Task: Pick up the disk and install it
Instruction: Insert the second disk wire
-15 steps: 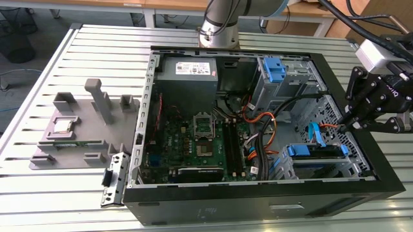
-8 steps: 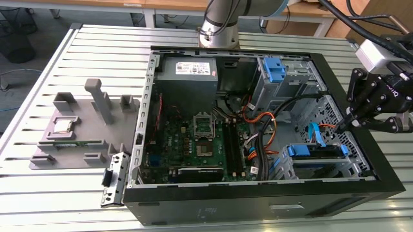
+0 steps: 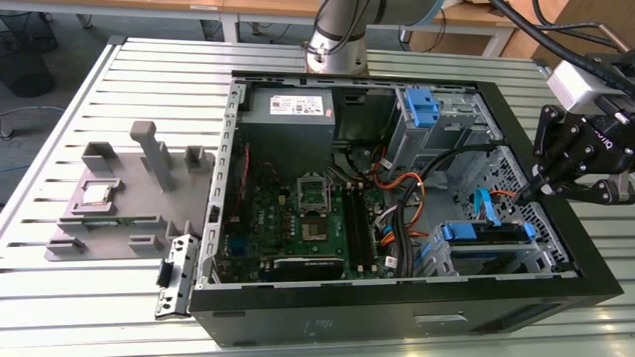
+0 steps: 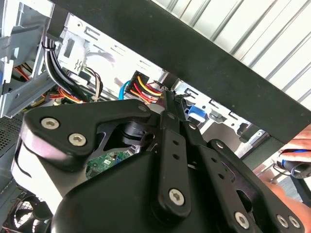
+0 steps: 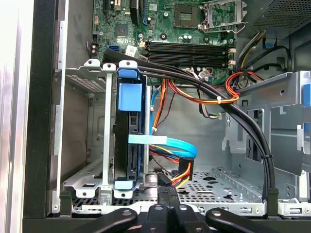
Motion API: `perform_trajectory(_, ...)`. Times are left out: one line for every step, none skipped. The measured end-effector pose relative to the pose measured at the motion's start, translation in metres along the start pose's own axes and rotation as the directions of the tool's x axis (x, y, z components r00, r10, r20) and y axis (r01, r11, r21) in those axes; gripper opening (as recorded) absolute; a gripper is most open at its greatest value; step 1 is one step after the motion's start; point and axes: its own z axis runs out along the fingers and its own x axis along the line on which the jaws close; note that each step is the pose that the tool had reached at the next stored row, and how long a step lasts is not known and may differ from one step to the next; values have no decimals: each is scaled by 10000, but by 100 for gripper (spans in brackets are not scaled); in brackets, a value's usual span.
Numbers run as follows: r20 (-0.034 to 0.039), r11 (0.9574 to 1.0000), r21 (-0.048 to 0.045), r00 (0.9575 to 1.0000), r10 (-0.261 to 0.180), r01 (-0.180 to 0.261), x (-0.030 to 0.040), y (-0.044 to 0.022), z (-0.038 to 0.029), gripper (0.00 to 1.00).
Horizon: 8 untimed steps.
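- While the disk point(image 3: 486, 232) sits upright in its metal cage point(image 3: 496, 256) within the computer case point(image 3: 328, 312), little appears left to grasp.
- The gripper point(image 3: 543, 192) hovers just beside it, jaws closed, empty.
- Descending, it might snag the blue cable point(image 5: 167, 143).

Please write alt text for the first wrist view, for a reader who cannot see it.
A disk with blue bracket sits on edge in a metal drive cage inside an open computer case, the black gripper close before it. Beyond lie bundled cables and the green motherboard.
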Motion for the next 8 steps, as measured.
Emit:
perform_trajectory(0, 10000, 0, 10000, 0, 0, 0, 0, 0, 10)
perform_trajectory(0, 10000, 0, 10000, 0, 0, 0, -1, 0, 10)
perform_trajectory(0, 10000, 0, 10000, -1, 1, 0, -1, 0, 11)
perform_trajectory(0, 10000, -1, 10000, -1, 1, 0, -5, 0, 17)
perform_trajectory(-1, 10000, 0, 10000, 0, 0, 0, -5, 0, 82)
perform_trajectory(0, 10000, -1, 10000, 0, 0, 0, -5, 0, 88)
perform_trajectory(0, 10000, 0, 10000, 0, 0, 0, -5, 0, 88)
perform_trajectory(0, 10000, 0, 10000, 0, 0, 0, -5, 0, 88)
